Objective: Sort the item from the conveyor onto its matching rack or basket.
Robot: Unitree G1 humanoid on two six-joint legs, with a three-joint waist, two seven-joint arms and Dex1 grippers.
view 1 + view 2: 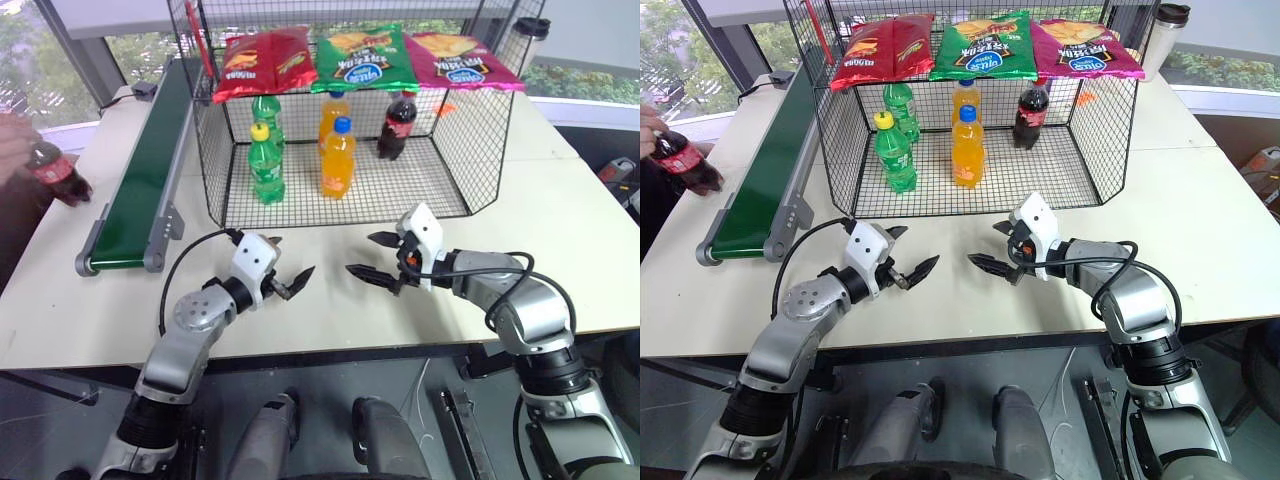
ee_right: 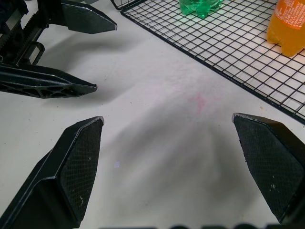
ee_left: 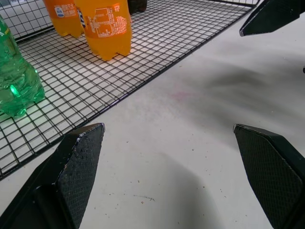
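Note:
At the far left a person's hand holds the cola bottle (image 1: 58, 174), red cap and red label, above the table beside the dark-green conveyor (image 1: 145, 165); the belt carries nothing. The black wire basket (image 1: 455, 150) stands behind my grippers. It holds two green bottles (image 1: 265, 165), two orange bottles (image 1: 338, 158) and another cola bottle (image 1: 397, 125). My left gripper (image 1: 291, 260) and right gripper (image 1: 362, 255) hover over the table in front of the basket. Both are open, empty, with tips facing each other. The basket's front edge and floor (image 3: 71, 81) lie close beyond my left fingers.
Three chip bags (image 1: 362, 55) lie on the slanted wire shelf over the basket. A dark-lidded cup (image 1: 527, 38) stands at the back right. Bare white table (image 1: 560, 220) spreads right of the basket and between my grippers.

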